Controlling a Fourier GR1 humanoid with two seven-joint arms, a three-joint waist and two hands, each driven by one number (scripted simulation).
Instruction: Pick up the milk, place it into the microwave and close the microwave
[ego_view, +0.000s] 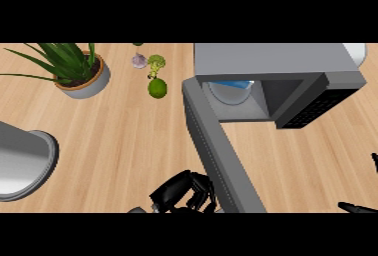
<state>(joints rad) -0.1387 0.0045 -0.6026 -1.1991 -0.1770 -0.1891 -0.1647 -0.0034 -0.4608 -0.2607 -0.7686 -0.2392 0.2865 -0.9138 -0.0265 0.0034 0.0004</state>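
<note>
The grey microwave (277, 65) stands at the back right with its cavity open. Inside, on the round glass plate, is the milk (238, 86), a white carton with a blue top, partly hidden by the cavity's upper edge. The microwave door (218, 150) swings out toward me, long and grey, seen almost edge-on. My left hand (183, 194) is at the bottom centre, its relaxed fingers against the door's outer face near its free end, holding nothing. Only the spread fingertips of my right hand (357, 207) show at the lower right edge, open and empty.
A potted plant (77, 70) stands at the back left. A garlic bulb (139, 61), a broccoli floret (156, 62) and a green lime (157, 88) lie left of the microwave. A round metal basin (26, 162) sits at the left edge.
</note>
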